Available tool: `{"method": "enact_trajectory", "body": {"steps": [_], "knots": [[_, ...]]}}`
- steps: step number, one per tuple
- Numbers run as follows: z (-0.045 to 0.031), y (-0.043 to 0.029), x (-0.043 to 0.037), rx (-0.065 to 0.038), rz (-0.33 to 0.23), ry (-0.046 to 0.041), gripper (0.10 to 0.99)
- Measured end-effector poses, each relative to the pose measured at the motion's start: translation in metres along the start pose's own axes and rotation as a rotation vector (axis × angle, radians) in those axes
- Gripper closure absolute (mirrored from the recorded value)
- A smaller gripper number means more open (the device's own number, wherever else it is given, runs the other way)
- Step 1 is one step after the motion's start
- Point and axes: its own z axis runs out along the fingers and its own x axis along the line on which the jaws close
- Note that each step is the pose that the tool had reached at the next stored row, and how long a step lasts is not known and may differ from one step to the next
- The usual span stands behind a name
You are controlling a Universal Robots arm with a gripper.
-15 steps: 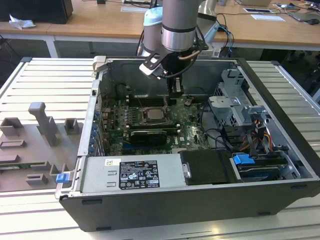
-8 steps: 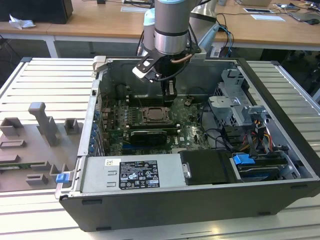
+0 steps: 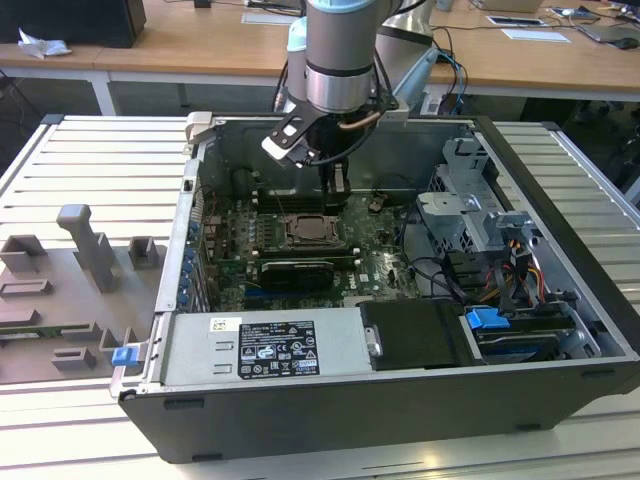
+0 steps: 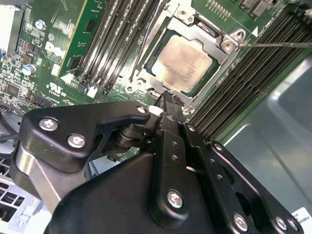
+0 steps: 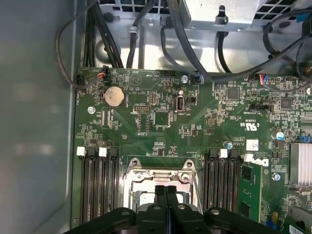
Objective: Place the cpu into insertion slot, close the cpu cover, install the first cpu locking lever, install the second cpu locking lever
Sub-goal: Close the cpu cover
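— Where did your cpu (image 4: 183,63) sit?
— Flat in the insertion slot (image 4: 139,83) on the green board (image 5: 161,131), with the cpu cover (image 4: 204,31) lying down around its edges.
— And your gripper (image 5: 165,189)?
— It hung just above the slot's rim, between the black memory slots (image 5: 97,185), inside the open computer case (image 3: 330,420). Its fingers (image 5: 160,195) were pressed together with nothing between them.

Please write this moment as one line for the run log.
cpu: seated under cpu cover | cover: closed | tool: shut, tip near cover's edge
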Motion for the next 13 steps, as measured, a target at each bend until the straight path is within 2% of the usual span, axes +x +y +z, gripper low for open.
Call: {"method": "enact_trajectory", "body": {"steps": [13], "knots": [[0.0005,-0.0143,0.0004,0.000,0.000,0.0001,0.980]]}}
